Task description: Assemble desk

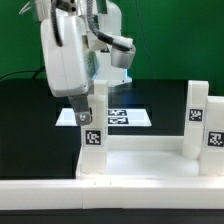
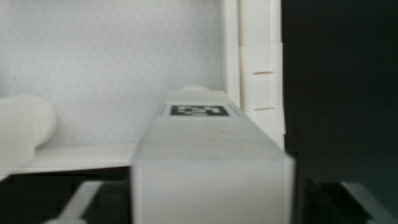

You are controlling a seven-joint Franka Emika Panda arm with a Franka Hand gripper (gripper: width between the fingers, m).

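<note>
White plastic fills most of what I can see: the desk's tabletop (image 1: pixel 140 160) lies flat on the black table (image 1: pixel 30 110), its raised rim facing up, near the front of the scene. Behind it sits the marker board (image 1: pixel 125 117), flat on the dark surface with its printed tags showing. Above, the robot arm (image 1: pixel 65 50) reaches down at the exterior view's left. Four legs already stand upright in corner sockets: two legs (image 1: pixel 93 125) at the exterior view's left, directly under the arm, and another leg (image 1: pixel 197 112) toward the exterior view's right, with a further tagged leg (image 1: pixel 214 135) just beside it at the picture's edge. The gripper (image 1: pixel 85 100) hangs at the top of the front left leg; its fingers look spread around the leg, though whether they are pressing on it or have let go I cannot tell. From the wrist view, that leg (image 2: pixel 210 150) stands close up with its tag (image 2: pixel 198 110) visible against the tabletop (image 2: pixel 107 60).
</note>
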